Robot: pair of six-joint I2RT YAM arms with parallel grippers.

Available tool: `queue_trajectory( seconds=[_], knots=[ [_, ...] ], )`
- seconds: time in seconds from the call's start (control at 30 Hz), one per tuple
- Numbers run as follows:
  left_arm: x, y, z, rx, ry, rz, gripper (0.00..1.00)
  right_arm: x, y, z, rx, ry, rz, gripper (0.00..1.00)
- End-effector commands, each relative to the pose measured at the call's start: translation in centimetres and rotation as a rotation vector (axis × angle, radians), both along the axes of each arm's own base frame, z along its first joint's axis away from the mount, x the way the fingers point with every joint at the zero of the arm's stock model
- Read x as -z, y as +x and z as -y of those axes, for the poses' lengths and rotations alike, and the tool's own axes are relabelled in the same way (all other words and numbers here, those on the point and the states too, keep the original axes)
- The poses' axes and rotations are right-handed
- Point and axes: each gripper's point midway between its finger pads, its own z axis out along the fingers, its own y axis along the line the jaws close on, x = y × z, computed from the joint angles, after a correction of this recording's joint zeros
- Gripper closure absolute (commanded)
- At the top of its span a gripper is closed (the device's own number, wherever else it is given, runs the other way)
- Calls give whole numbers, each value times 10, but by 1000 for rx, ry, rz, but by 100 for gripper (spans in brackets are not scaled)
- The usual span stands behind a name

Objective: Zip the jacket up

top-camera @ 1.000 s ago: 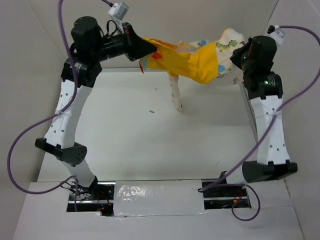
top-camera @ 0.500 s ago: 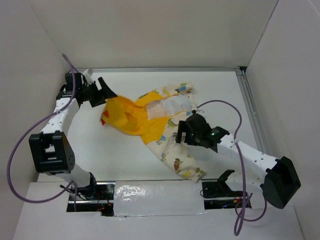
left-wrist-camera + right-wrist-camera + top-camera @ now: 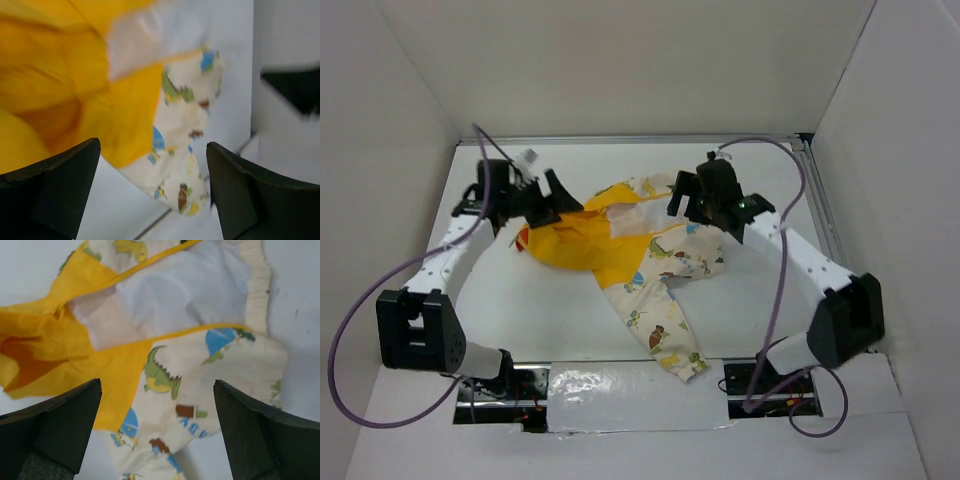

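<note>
The jacket (image 3: 620, 250) lies crumpled and open on the white table, its yellow hood and lining (image 3: 565, 240) to the left and a cream printed sleeve (image 3: 665, 335) trailing toward the near edge. My left gripper (image 3: 558, 200) hovers open at the hood's far left edge, holding nothing. In the left wrist view the yellow lining (image 3: 75, 75) and a cream printed part (image 3: 185, 135) lie past the left gripper (image 3: 152, 192). My right gripper (image 3: 680, 195) is open above the jacket's far right part. In the right wrist view the dinosaur print (image 3: 160, 375) lies between the spread fingers of the right gripper (image 3: 157, 432). No zipper pull can be made out.
White walls close in the table on the left, back and right. A metal rail (image 3: 640, 139) runs along the far edge and another (image 3: 820, 215) down the right side. Purple cables (image 3: 360, 300) loop from both arms. Silver tape (image 3: 630, 395) covers the near edge between the bases.
Both grippers have opened and let go of the jacket, which dropped from being stretched in the air onto the table. The right gripper has since swung from the near middle to the jacket's far right.
</note>
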Motion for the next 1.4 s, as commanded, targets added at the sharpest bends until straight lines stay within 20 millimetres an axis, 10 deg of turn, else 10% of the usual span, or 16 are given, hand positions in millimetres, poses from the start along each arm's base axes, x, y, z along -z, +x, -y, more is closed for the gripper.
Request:
queue_trajectory(
  seconds=[0.0,0.13,0.33,0.5,0.73,0.9,1.2,1.37],
  knots=[
    [33,-60,70,207,-74,-100,1,-2,69,-2,-59,-35,24,0],
    [69,-120,120,405,-127,-220,1,28,128,-1,-27,-89,-90,0],
    [112,-83,113,311,-35,-278,1,107,142,-10,-26,-99,-237,0],
    [147,-7,85,187,53,-336,1,129,94,-9,-49,-60,-331,0],
    [167,106,92,206,20,-325,4,166,-58,-25,-145,-46,-462,0],
    [157,164,146,292,29,-183,1,153,-132,-71,-259,-21,-434,0],
    [114,176,158,287,-73,-119,1,74,-109,-66,-275,-113,-209,0],
    [50,171,146,292,-35,-26,1,35,-122,-73,-359,-129,-140,0]
  ],
)
